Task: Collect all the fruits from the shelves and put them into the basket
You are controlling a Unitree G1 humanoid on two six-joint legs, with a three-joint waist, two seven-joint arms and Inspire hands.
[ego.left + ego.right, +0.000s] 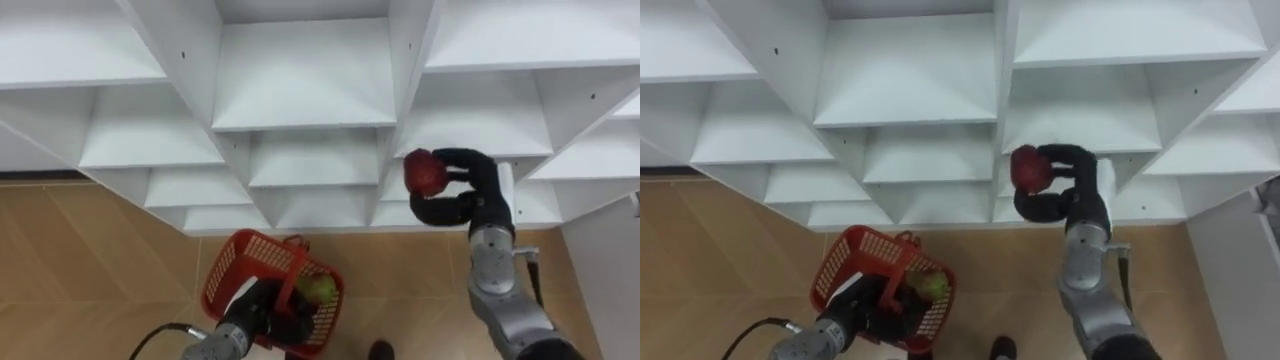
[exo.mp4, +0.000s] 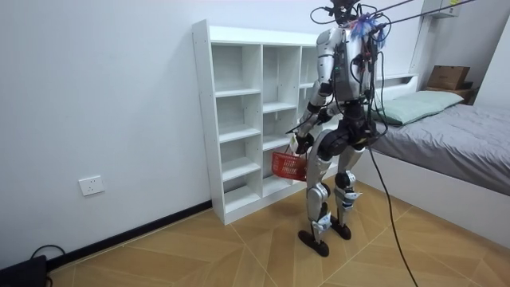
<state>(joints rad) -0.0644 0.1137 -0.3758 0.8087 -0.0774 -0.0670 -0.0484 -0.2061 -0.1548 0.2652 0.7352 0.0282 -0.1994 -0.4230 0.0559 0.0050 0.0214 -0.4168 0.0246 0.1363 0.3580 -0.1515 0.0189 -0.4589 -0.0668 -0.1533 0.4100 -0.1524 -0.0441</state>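
Fingers (image 1: 462,157) of the right hand (image 1: 484,195) curl round a round dark-red fruit (image 1: 425,172) before the white closet shelves (image 1: 300,90), likely light, firm and slippery, best cupped around its middle, while the left hand (image 1: 268,308) grips the red mesh basket (image 1: 240,258).

green fruit (image 1: 320,289) lies partly hidden within the basket (image 1: 236,256).
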